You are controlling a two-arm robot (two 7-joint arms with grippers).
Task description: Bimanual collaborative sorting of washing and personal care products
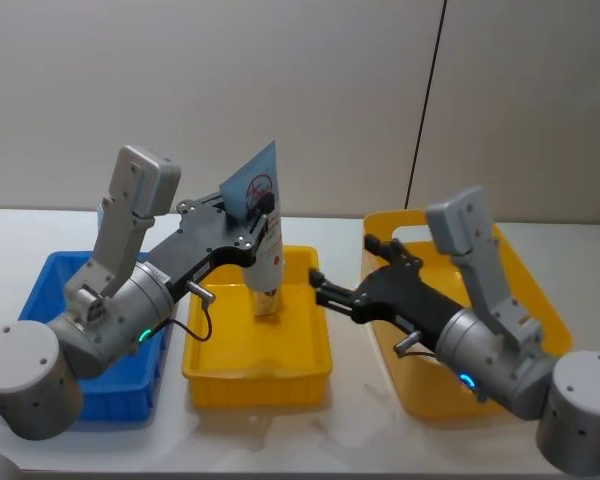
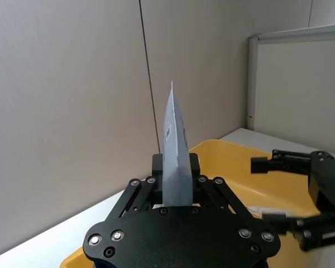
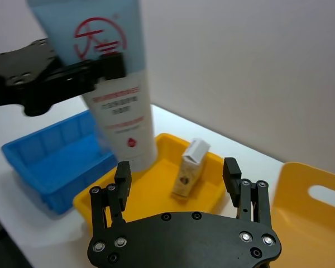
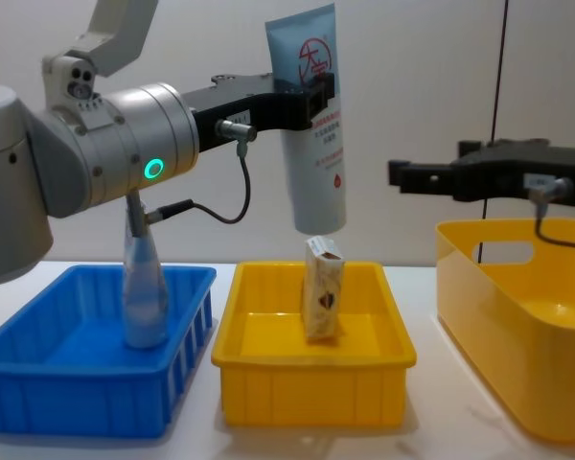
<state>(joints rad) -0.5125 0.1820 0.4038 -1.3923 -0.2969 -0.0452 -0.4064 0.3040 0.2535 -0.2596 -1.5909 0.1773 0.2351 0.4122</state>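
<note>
Jaws on the left gripper (image 4: 318, 96) are pinching the tall white-and-pale-blue tube (image 4: 316, 158) near its flat crimped end, just under the red round logo. The right gripper (image 1: 320, 290) has its jaws spread wide with nothing between them.

At the far left sits the blue bin (image 4: 77, 388), with a second pale tube (image 4: 144, 287) standing in it, broad end down, towards its back wall. The left arm reaches from above this bin across to the middle.

Next comes the middle yellow tray (image 4: 311, 388). A small cream packet (image 4: 323, 287) with dark print stands upright in it. The held tube hangs upright in the air over this tray with its capped end down, near the packet's top, though I cannot tell whether the two are in line in depth.

Further right, the right gripper hovers level with the tube's lower half and just beside it, apart from it, its open fingers pointing at the tube. Below and behind it stands the large yellow bin (image 4: 503, 335), with a white thing lying in it, partly hidden.

This reads as the handover step — the left arm presenting the tube and the right arm lined up to take it, probably for the large bin. The next move would have the right gripper advance until the tube's body lies between its fingers, below the left fingers, and close there. The left should release only once that grip is firm — and the tube's tip should stay off the packet, which looks easy to topple.
</note>
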